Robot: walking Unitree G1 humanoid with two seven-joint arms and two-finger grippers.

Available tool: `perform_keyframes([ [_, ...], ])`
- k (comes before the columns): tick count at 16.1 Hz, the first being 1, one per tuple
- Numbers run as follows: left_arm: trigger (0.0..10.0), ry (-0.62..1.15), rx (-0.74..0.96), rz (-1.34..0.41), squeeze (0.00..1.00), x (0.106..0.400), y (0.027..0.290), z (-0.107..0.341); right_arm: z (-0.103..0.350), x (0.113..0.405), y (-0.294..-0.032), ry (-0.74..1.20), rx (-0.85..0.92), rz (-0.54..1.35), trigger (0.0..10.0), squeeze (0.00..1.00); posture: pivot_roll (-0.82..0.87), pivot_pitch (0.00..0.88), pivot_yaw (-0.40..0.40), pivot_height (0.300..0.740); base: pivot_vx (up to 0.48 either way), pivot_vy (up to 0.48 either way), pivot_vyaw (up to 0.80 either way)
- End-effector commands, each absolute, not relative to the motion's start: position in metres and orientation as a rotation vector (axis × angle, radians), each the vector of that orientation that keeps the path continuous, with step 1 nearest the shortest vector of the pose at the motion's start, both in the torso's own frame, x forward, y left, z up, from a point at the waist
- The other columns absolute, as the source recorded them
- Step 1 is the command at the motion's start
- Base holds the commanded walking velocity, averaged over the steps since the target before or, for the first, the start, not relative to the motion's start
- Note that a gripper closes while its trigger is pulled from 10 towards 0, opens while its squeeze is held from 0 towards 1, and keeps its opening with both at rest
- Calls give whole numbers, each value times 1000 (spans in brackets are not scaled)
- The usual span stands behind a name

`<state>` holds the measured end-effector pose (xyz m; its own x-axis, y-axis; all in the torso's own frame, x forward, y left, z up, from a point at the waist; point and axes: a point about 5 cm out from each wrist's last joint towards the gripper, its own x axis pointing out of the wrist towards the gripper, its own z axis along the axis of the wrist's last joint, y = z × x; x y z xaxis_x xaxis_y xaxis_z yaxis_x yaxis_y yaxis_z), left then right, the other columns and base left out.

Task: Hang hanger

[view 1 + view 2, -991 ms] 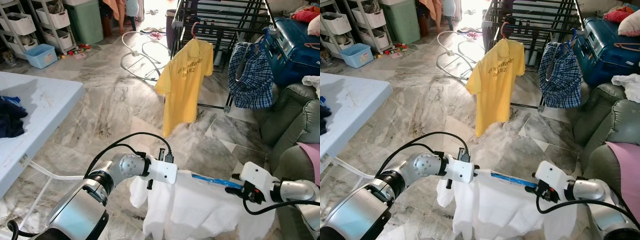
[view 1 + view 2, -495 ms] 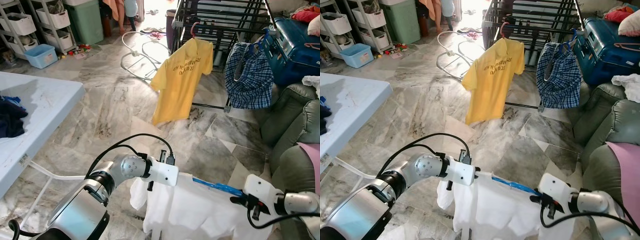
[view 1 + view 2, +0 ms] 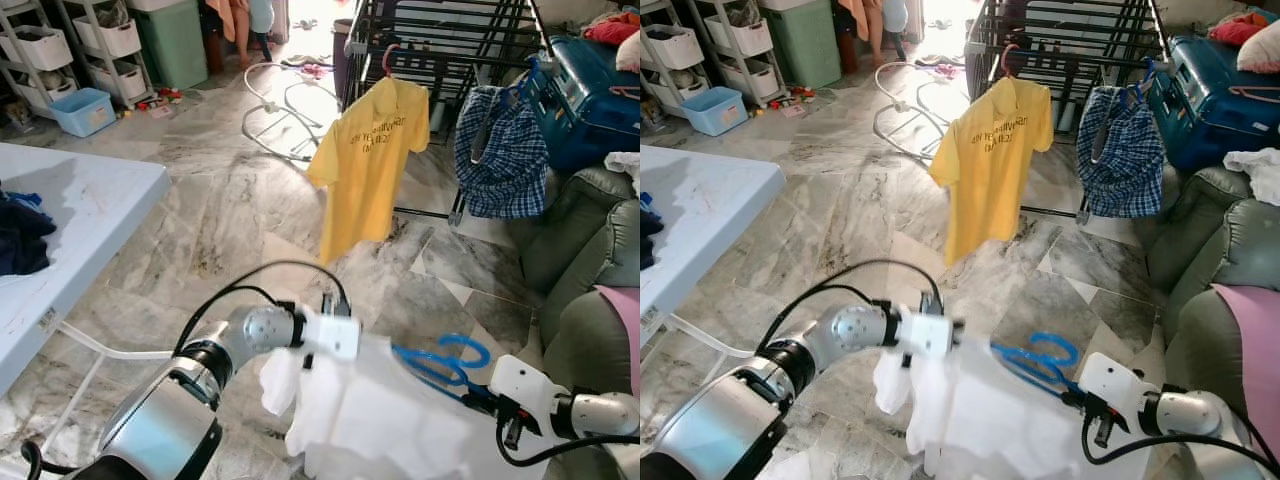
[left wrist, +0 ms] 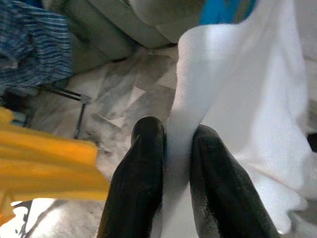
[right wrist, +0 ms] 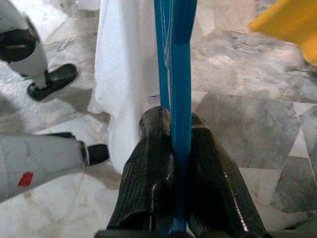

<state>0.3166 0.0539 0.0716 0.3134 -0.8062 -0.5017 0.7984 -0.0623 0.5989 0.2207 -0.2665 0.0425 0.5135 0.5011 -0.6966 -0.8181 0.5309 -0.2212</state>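
Both end effectors are clamped: left end effector (image 4: 171, 163) pinches the white shirt (image 3: 385, 420), right end effector (image 5: 179, 131) grips the blue hanger (image 3: 440, 360).

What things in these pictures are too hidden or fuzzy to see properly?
- The blue hanger: blurred in the eye views, its lower part hidden under the white shirt.
- White shirt's bottom: cut off by the picture's lower edge in both eye views.
- Print on the yellow shirt: too small to read.
- The drying rack: top cut off by the upper edge.
- Dark clothes on the table: cut by the left edge.
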Motion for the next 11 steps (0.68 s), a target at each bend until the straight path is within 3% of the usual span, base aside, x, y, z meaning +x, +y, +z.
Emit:
perform_keyframes([
  [1, 10000, -40, 972, -1287, 1000, 318, 54, 75, 45, 223, -271, 585, -553, 771, 0, 0, -17, 38, -16, 740, 0, 0, 0],
  [8, 10000, -108, 955, -1247, 1000, 312, 57, 70, 20, 215, -259, 582, -457, 580, 0, 0, -25, 36, -20, 740, 0, 0, 0],
  [11, 10000, -55, 861, -1082, 1000, 318, 64, 65, 11, 215, -252, 556, -351, 417, 0, 0, -28, 29, -23, 740, 0, 0, 0],
])
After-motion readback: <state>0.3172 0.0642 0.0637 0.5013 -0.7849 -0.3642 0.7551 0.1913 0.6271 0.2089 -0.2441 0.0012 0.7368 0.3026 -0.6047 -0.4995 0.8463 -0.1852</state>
